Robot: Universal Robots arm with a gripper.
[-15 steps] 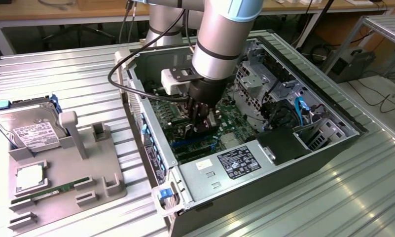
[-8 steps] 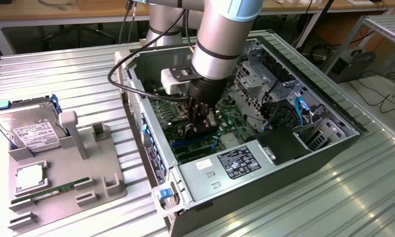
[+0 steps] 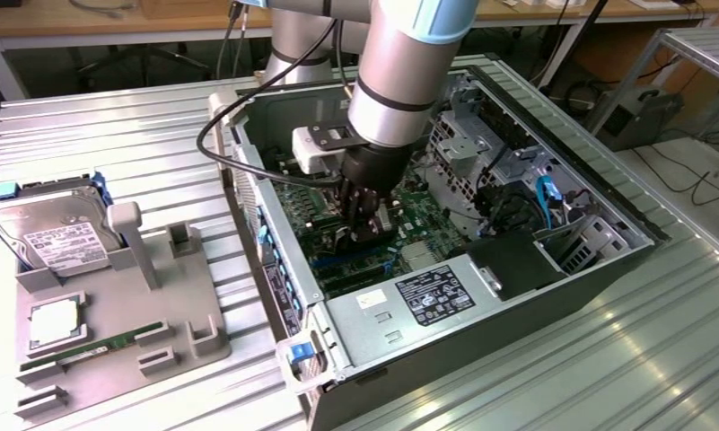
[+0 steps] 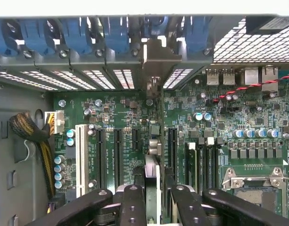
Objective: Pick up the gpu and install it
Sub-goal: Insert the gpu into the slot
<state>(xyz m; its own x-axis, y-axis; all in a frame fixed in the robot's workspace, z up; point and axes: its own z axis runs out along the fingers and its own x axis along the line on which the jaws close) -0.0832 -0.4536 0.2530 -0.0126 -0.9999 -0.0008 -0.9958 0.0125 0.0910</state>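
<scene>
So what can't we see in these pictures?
- Exterior view: the gripper and the arm cover most of the gpu.
- Wrist view: the gpu is seen edge-on, so its fan is hidden. The fingers hide its near end and the slot beneath it.
- Exterior view: the print on the hard drive label is too small to read.

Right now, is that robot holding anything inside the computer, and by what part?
Yes: the end effector grips the gpu by its upper edge, the card standing edge-on above the motherboard slots.
</scene>
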